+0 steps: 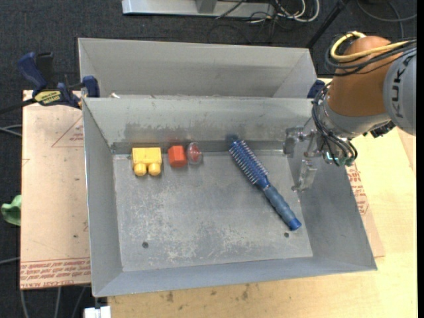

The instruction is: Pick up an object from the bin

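The blue hairbrush [260, 175] lay slanted in the right half of the grey metal bin [103, 197]. It looked like plastic, with a bristly head toward the back wall and a smooth, thin handle toward the front. The gripper [300, 179] hung just right of the brush, apart from it, and how far open it was could not be told. By the back wall sat 1 bumpy yellow block [146, 161], 1 red block [176, 156] and 1 small clear thing [194, 152].

Robotics lab: arm [368, 78], metal bin [199, 68], floor cables [291, 2].
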### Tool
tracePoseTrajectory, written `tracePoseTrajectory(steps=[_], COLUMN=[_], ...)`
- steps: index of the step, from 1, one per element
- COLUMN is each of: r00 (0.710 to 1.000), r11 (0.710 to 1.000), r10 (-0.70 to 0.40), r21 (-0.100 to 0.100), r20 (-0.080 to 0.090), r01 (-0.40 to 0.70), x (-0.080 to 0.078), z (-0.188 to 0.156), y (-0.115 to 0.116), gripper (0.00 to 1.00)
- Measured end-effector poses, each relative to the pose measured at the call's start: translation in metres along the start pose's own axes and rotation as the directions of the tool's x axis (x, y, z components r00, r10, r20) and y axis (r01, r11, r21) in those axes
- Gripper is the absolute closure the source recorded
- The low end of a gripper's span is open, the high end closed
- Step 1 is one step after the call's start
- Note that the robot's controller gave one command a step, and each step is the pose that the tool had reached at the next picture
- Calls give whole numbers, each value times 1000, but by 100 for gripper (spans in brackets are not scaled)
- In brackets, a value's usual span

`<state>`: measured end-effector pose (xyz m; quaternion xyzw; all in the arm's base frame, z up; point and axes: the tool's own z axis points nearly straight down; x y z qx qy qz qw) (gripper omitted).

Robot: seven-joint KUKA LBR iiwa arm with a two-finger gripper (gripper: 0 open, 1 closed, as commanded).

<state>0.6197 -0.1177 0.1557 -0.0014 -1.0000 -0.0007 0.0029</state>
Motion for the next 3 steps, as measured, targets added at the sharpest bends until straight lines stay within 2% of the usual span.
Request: tracePoseTrajectory(steps=[1, 2, 3], r00=[993, 993, 990], r11=[993, 993, 990], r10=[118, 117, 138], r21=[-2, 0, 0], r20=[-3, 6, 17], r01=[-118, -117, -138], x=[47, 44, 37], z=[86, 82, -59], y=[22, 21, 19], gripper=[0, 100, 100])
